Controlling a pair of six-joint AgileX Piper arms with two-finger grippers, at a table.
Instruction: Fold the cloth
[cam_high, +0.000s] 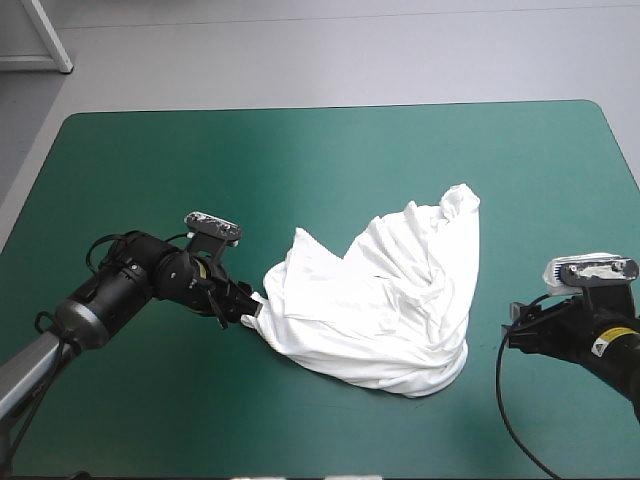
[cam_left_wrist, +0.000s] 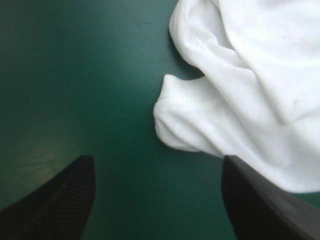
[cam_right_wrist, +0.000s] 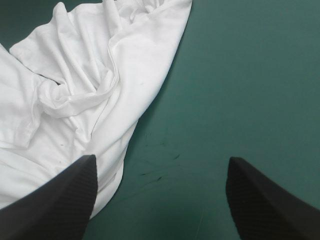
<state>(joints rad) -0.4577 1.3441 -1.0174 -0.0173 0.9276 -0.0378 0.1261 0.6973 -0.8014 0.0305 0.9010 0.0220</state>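
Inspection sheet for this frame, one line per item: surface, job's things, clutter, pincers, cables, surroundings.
surface: teal-green table cover, bare around the garment.
job's things: white short-sleeved T-shirt, a crumpled heap, not yet folded.
clutter: nothing seen.
pincers: left pincer open, a hemmed fold of the shirt just ahead of it, not gripped; right pincer open at the heap's right side, holding nothing.
cables: nothing seen besides the robot's own.
surroundings: gray floor and a white frame leg beyond the table.

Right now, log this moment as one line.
T-shirt: crumpled heap, unfolded | left end effector: open, heap's left edge just ahead | right end effector: open, right of heap | table: teal-green cover
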